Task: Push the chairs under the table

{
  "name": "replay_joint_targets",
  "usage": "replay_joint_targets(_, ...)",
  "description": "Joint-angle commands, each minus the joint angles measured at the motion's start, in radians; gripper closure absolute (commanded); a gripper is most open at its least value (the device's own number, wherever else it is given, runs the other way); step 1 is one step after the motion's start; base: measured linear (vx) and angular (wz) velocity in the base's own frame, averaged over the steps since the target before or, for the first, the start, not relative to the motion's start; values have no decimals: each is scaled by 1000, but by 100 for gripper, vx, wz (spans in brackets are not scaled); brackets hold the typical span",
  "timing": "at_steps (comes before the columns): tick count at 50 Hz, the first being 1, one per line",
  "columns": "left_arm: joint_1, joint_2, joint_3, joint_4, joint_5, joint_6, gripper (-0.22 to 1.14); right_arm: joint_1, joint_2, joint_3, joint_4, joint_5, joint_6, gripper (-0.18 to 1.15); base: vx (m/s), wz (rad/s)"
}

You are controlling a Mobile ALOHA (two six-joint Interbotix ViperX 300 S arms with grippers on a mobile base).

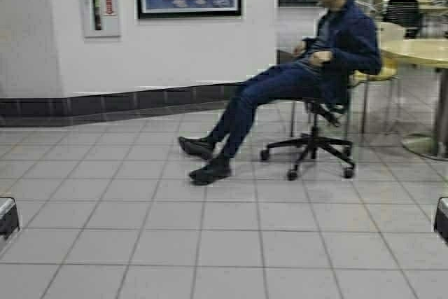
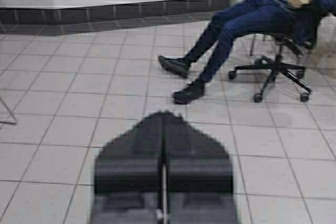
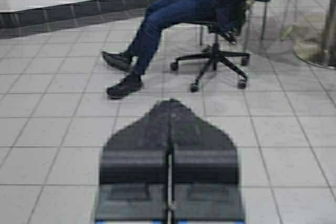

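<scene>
The table is at the far right. Behind the seated person a yellow seat [image 1: 378,73] on thin chrome legs shows beside the round table; I cannot tell if it is one of the chairs. My left gripper [image 2: 164,115] is shut and empty, held low over the tiled floor. My right gripper [image 3: 170,102] is shut and empty too, also pointing forward over the tiles. In the high view only a dark bit of each arm shows, at the lower left edge [image 1: 7,216] and at the lower right edge [image 1: 442,219].
A person [image 1: 308,75] leans back in a black wheeled office chair [image 1: 311,146], legs stretched out to the left. A round pedestal table [image 1: 427,52] stands at the far right. A white wall with a dark baseboard [image 1: 126,106] runs behind. Grey tiles lie ahead.
</scene>
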Motion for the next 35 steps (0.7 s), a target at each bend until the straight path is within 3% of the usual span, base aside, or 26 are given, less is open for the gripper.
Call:
replay_joint_targets(1,0,5,-5,2,-5,-2,89,3,0,-23,-3,-5,0,92,25,21)
replay_joint_targets(35,0,3,6,0,8,-11,89,3,-37,-26,0,-2,28,92,31,35)
